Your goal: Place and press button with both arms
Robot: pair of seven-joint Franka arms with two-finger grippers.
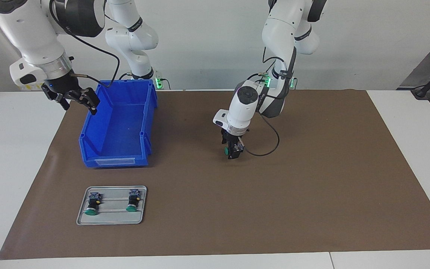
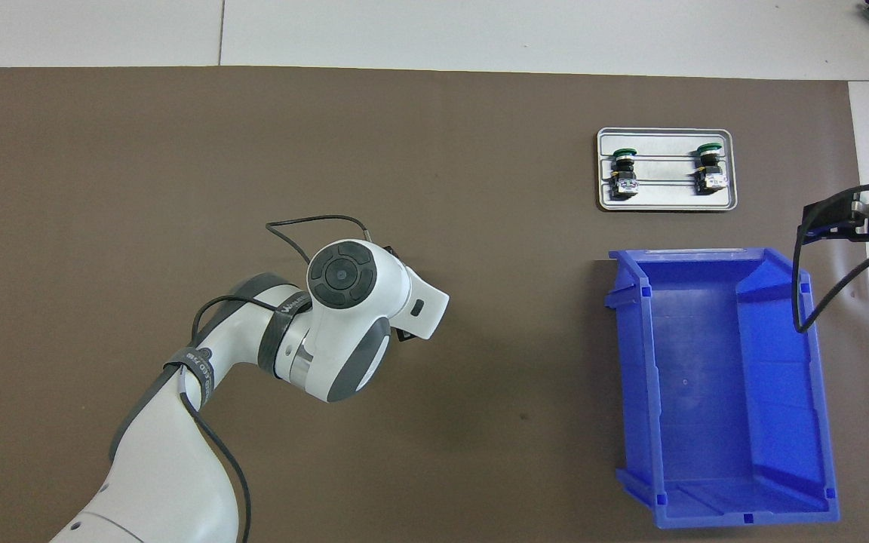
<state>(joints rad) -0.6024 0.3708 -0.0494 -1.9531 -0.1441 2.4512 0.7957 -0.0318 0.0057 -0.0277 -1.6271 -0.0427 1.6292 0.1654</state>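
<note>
The left gripper [image 1: 233, 152], low over the brown mat [image 1: 312, 179], is closing around a green-capped, black-bodied push-button [image 1: 226, 150]; it should settle squarely before lifting. The right gripper [image 1: 74, 98], fingers apart, waits by the empty blue plastic bin [image 1: 120, 158]. The grey metal tray [image 1: 110, 220], farther out, holds two matching buttons [image 1: 92, 203].
</note>
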